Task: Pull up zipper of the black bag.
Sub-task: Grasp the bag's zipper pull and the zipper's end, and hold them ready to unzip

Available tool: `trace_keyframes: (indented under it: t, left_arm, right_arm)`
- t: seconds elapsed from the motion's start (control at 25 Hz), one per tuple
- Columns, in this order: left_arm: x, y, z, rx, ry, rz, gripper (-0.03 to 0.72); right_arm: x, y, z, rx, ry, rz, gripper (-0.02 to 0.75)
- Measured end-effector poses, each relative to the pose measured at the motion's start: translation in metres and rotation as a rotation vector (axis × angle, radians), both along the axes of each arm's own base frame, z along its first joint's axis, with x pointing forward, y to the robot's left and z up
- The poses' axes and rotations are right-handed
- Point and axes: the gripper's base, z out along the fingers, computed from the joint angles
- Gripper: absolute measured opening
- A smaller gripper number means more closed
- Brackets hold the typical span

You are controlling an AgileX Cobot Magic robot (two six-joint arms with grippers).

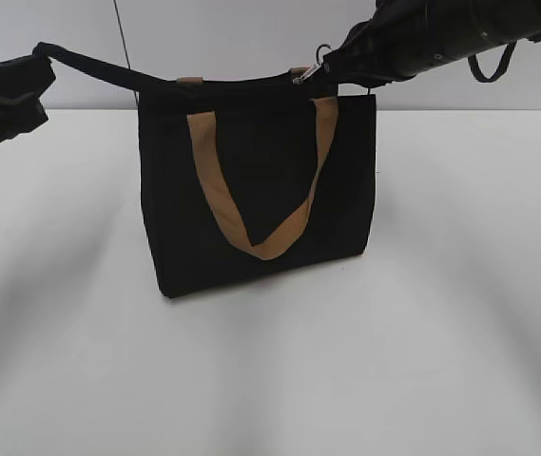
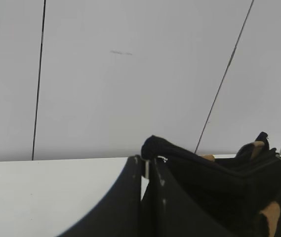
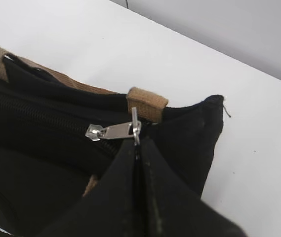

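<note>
Two grippers engaged, one bag, one zip.

Item, nearest: bare white table (image 1: 270, 380), carrying the black bag (image 1: 251, 190) upright at centre, a tan webbing handle (image 1: 260, 214) drooping down its near face.

Item, top edge: the zipper (image 3: 41, 118), running left to right, with a silvery pull tab (image 3: 111, 131) near the right end by a tan strap stub (image 3: 147, 101).

Item, right gripper (image 3: 136, 143): fingers pressed together, pinching the ring end of the pull tab.

Item, left gripper (image 2: 147, 165): closed on the black fabric tail (image 1: 89, 65) at the bag's left end, drawn taut and outward.

Item, far: pale wall (image 2: 130, 74) with dark seams.

Handling note: draw the tab along the zip line, not upward or sideways; keep the left end under steady opposing tension so the teeth lie straight. Judged risk: the thin tab slipping from the pinch, or the bag tipping.
</note>
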Motion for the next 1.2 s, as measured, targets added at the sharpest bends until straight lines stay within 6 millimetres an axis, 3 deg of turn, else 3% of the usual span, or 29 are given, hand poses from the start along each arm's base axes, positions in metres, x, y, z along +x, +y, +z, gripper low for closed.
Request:
trace_keyframes:
  t: [0.6,1.0,1.2]
  left_arm:
    - [-0.001,-0.003,0.0,0.03,-0.009,-0.033,0.0]
    - [-0.003,-0.006,-0.004,0.082,0.015,-0.069,0.043]
    - [-0.003,-0.006,-0.005,0.088,0.017,-0.074,0.132]
  right_arm:
    - [0.002,-0.008,-0.001,0.015,0.022,-0.024,-0.005]
    - [-0.001,-0.007,0.002,0.02,0.031,-0.009,0.23]
    - [-0.007,-0.007,0.013,0.022,0.021,0.016,0.269]
